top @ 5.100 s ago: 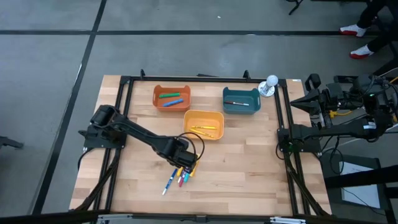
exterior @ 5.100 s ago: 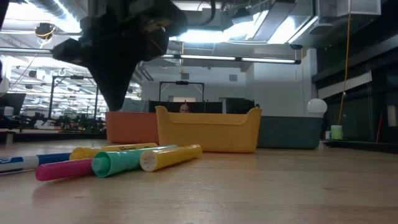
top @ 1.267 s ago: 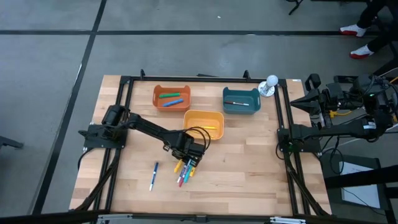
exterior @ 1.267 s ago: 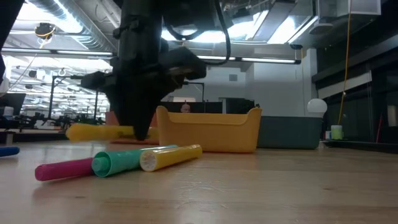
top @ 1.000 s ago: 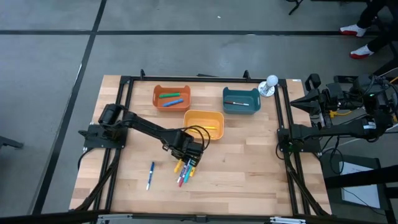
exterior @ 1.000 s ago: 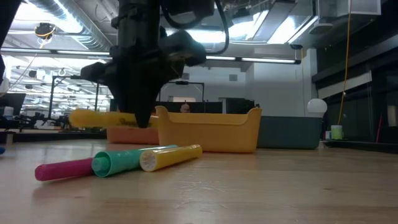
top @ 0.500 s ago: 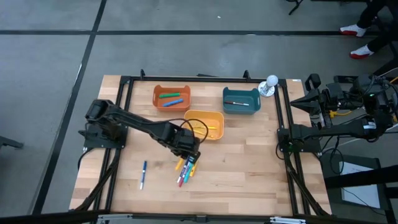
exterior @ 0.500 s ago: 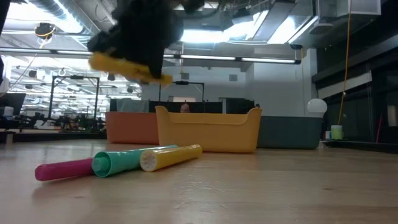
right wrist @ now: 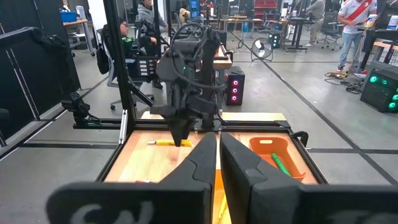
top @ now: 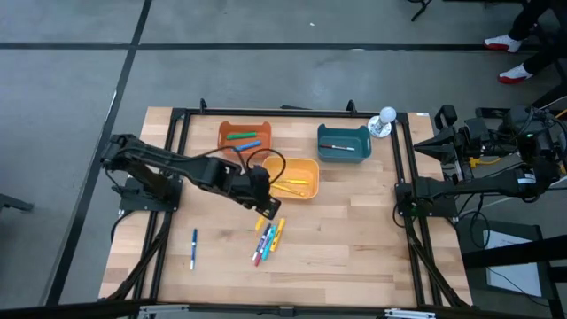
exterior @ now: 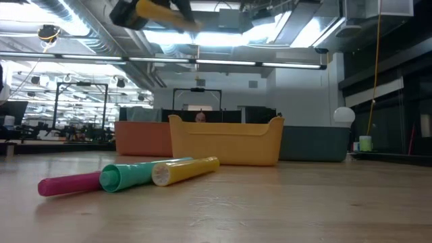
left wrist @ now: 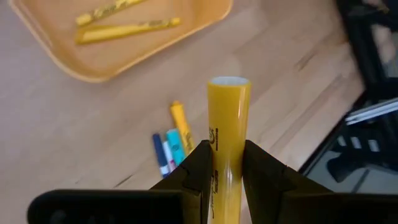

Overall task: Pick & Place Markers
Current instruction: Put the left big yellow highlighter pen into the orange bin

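Note:
My left gripper (top: pixel 266 206) hangs above the table, just near of the yellow bin (top: pixel 306 165), and is shut on a yellow marker (left wrist: pixel 227 130). The low view shows that marker (exterior: pixel 164 13) at the picture's top. Below it a cluster of markers (top: pixel 267 239) lies flat on the wood: pink (exterior: pixel 67 183), green (exterior: pixel 135 174) and yellow (exterior: pixel 186 170) among them. A blue marker (top: pixel 193 248) lies alone to the left. Two yellow markers (left wrist: pixel 127 31) lie in the yellow bin. My right gripper (right wrist: pixel 217 158) waits shut at the table's right side. My left gripper pinches the yellow marker's barrel (left wrist: pixel 227 169) between its two fingers (left wrist: pixel 200 163), which lie across it. The fingers slant downward from the table's left. The marker is lifted well clear of the table, its free end (left wrist: pixel 229 84) reaching out past the fingers.
An orange bin (top: pixel 244 139) with a green and a blue marker stands at the back, a teal bin (top: pixel 344 142) with one marker to its right. A white ball on a stand (top: pixel 386 116) sits at the far right corner. A black frame (top: pixel 177 177) borders the table.
My left gripper has risen steeply with the yellow marker and drawn a little toward the yellow bin, tipping as it went; the marker has left the table's level and tilted. The lone blue marker has rolled toward the table's left edge.

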Available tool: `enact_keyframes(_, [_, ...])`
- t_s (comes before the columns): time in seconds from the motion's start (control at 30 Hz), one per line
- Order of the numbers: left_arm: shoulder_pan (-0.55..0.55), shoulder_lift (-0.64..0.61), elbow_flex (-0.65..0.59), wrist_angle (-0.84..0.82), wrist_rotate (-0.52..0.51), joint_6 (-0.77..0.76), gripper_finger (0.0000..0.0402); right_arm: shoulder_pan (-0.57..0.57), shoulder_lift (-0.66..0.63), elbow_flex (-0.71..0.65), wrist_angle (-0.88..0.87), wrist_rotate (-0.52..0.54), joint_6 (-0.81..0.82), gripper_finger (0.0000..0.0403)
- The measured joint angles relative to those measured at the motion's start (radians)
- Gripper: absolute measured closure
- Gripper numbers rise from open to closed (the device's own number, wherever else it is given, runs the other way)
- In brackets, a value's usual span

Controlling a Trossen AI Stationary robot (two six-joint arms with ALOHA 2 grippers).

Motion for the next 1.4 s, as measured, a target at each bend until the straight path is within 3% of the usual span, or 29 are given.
enact_keyframes(0.4, [0.04,-0.053,0.0,0.059,-0.006,0.144,0.0339,0.0,0.0,0.0,0.0,0.0,0.0,0.0379])
enact_keyframes(0.87, [0.146,-0.103,0.0,0.122,0.014,0.464,0.0339,0.0,0.0,0.0,0.0,0.0,0.0,0.0379])
enact_keyframes(1.4, [0.339,-0.142,0.0,-0.091,0.033,0.734,0.0338,0.0,0.0,0.0,0.0,0.0,0.0,0.0379])
